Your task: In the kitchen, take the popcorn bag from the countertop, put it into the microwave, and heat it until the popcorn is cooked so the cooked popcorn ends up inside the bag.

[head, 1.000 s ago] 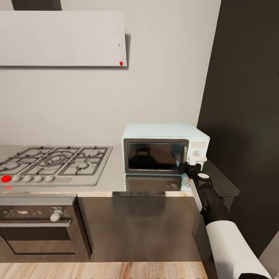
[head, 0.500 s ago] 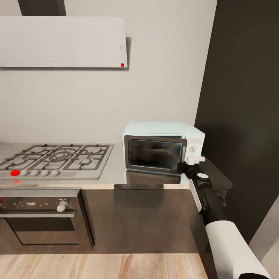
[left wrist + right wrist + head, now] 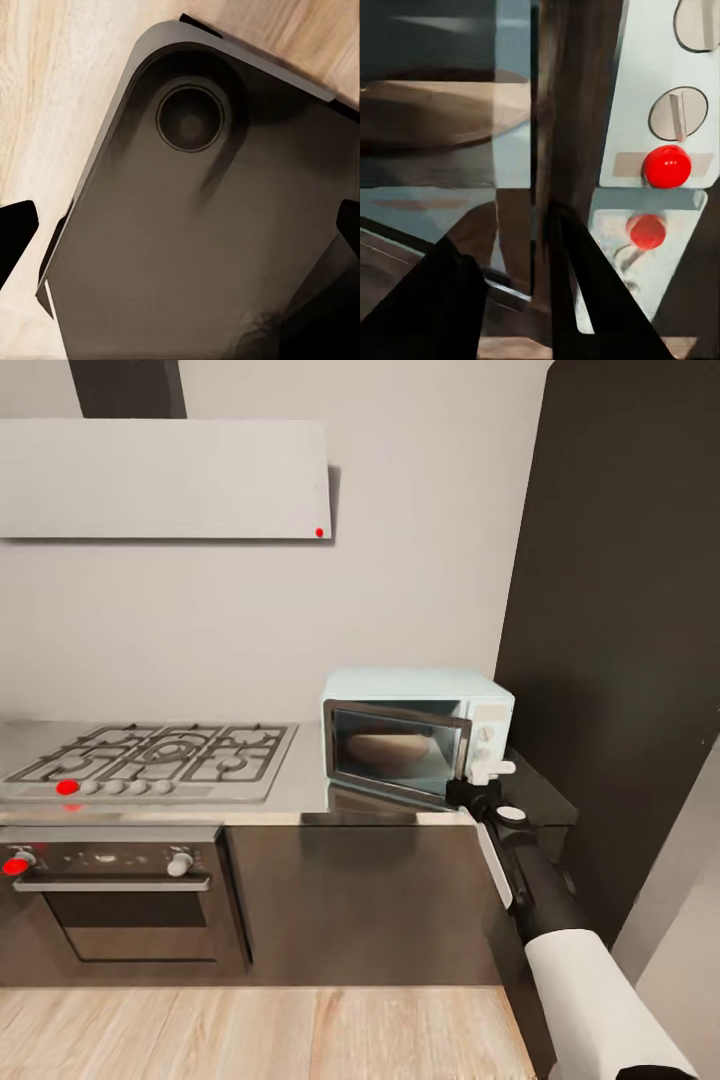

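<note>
One tool at the microwave door, which stands partly ajar.

Right tool (image 3: 470, 792) sits at the free edge of the microwave (image 3: 418, 735) door, at about 5 o'clock from the oven body; in the right wrist view its two dark fingers (image 3: 585, 292) straddle the door's edge, narrowed around it (whether they truly pinch it I cannot tell). If the grip is loose, the edge could slip out and the door stop or swing shut; a pull off the hinge arc might drag the light oven along the grey tabletop (image 3: 290, 790). Behind the glass a brownish rounded shape shows, too dim to name as the popcorn bag. Left tool (image 3: 180, 225) hangs over the robot's dark base (image 3: 195, 247), fingers spread wide.
</note>
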You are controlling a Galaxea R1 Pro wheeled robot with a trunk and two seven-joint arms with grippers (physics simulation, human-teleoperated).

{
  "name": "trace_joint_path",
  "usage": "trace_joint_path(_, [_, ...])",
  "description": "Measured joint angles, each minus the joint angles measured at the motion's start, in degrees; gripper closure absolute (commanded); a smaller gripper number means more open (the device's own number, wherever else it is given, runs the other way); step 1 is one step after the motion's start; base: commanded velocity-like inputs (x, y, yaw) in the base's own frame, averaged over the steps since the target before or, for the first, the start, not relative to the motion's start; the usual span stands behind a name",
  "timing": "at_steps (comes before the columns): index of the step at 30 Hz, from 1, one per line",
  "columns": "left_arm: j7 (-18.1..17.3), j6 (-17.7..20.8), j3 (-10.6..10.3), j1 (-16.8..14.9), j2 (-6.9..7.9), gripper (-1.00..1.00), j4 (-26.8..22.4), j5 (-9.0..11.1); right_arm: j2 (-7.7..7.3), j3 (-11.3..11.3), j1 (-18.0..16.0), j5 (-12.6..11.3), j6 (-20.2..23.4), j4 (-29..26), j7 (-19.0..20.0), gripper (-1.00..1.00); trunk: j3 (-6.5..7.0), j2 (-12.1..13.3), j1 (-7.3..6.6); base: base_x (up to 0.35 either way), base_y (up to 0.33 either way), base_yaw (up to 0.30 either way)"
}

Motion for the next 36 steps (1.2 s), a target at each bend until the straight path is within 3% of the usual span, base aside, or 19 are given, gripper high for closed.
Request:
trace_joint_path(1, [0.00,0.00,0.00,0.00,0.00,-1.00,0.00,0.00,0.01,0.43,0.00,0.03,0.03,0.00,0.02,1.00,0.00,0.00,0.00,-0.335,0.000,0.000])
trace_joint_path(2, [0.00,0.00,-0.03,0.00,-0.01,-1.00,0.00,-0.01,0.01,1.30,0.00,0.10,0.04,0.00,-0.12,-1.00,0.00,0.00,0.00,-0.005,0.000,0.000])
trace_joint_path(5, [0.02,0.08,0.02,0.02,0.08,-1.00,-0.03,0.00,-0.07,-4.11,-0.01,1.03,0.57,-0.05,-0.17,-1.00,0.00,-0.01,-0.04,-0.001,0.000,0.000])
trace_joint_path(8, [0.05,0.08,0.02,0.02,0.08,-1.00,-0.02,0.00,-0.06,-4.05,-0.01,0.89,1.33,-0.21,0.09,-1.00,0.00,-0.01,-0.04,0.000,0.000,0.000])
trace_joint_path(14, [0.08,0.08,0.02,0.02,0.08,-1.00,-0.02,0.01,0.11,-3.75,0.22,0.51,7.44,0.05,1.06,-1.00,0.00,-0.01,-0.04,0.000,0.000,0.000])
trace_joint_path(18, [0.11,0.06,0.06,0.02,0.08,-1.00,-0.03,0.01,-0.42,-2.29,5.33,1.25,10.04,0.49,2.87,-1.00,-0.01,-0.01,-0.04,0.000,0.000,0.000])
trace_joint_path(20, [0.15,0.07,0.10,0.03,0.07,-1.00,-0.03,0.02,-4.70,-2.41,6.19,1.87,10.18,1.07,3.02,-1.00,0.00,-0.01,-0.04,0.000,0.000,0.000])
trace_joint_path(21, [0.15,0.01,0.08,0.00,0.05,-1.00,0.00,0.03,-9.45,-3.45,6.45,0.74,10.20,-0.69,3.30,-1.00,0.00,-0.01,-0.04,0.000,0.000,0.000])
trace_joint_path(22, [0.18,0.01,0.13,0.03,0.02,-1.00,-0.09,0.17,-15.11,-5.63,6.45,0.73,10.28,-2.30,3.38,-1.00,0.00,-0.01,-0.04,0.000,0.000,0.000])
trace_joint_path(23, [0.25,0.01,0.15,0.02,0.01,-1.00,-0.09,0.31,-14.22,-6.85,6.48,0.33,10.33,-3.25,3.43,-1.00,0.00,-0.01,-0.04,0.000,0.000,0.000])
trace_joint_path(25, [0.29,0.05,0.15,0.02,0.00,-1.00,-0.10,0.33,-14.26,-7.73,6.49,0.22,10.32,-4.45,3.45,-1.00,0.00,-0.01,-0.04,0.057,0.000,0.000])
trace_joint_path(36, [0.24,0.16,0.02,0.02,-0.08,-1.00,-0.10,-0.08,-13.69,-7.78,6.49,0.07,9.65,-7.55,3.52,-1.00,0.00,-0.01,-0.07,0.296,0.000,0.000])
